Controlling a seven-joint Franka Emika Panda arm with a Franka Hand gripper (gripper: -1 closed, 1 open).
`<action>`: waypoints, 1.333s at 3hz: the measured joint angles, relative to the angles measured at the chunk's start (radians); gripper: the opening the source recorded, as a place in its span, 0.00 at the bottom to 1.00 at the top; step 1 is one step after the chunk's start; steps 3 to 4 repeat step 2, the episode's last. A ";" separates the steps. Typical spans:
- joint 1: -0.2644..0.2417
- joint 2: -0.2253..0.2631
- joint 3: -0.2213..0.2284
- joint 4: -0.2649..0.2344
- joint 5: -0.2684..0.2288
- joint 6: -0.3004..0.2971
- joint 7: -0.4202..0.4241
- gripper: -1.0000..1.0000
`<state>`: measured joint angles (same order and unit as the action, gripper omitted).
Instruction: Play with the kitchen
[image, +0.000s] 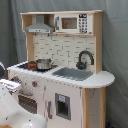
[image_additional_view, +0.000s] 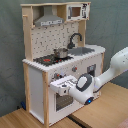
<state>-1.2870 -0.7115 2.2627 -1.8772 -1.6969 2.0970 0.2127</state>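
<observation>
The kitchen (image: 70, 80) (image_additional_view: 40, 70) is a white toy unit with a light wood frame. It has a hood (image: 40, 26), a microwave (image: 75, 22), a black faucet (image: 85, 59) and a sink (image: 75, 74). A small metal pot (image: 43, 64) (image_additional_view: 61, 52) sits on the stovetop. In the second exterior view my gripper (image_additional_view: 61, 86) is right in front of the white front panel, just above the oven door (image_additional_view: 62, 101) and below the knobs. In the first exterior view my white arm (image: 12, 107) fills the lower left corner and hides part of the oven door.
A grey curtain (image: 115, 50) hangs behind the kitchen. The unit stands on a wooden surface (image_additional_view: 107, 107) that stretches to the second exterior view's right and front. My arm (image_additional_view: 112, 65) reaches in from the second exterior view's right.
</observation>
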 joint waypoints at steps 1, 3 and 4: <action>-0.002 0.080 -0.003 0.002 0.006 0.045 -0.006 1.00; 0.009 0.153 -0.005 0.014 0.005 0.047 -0.078 1.00; 0.009 0.153 -0.005 0.014 0.005 0.047 -0.078 1.00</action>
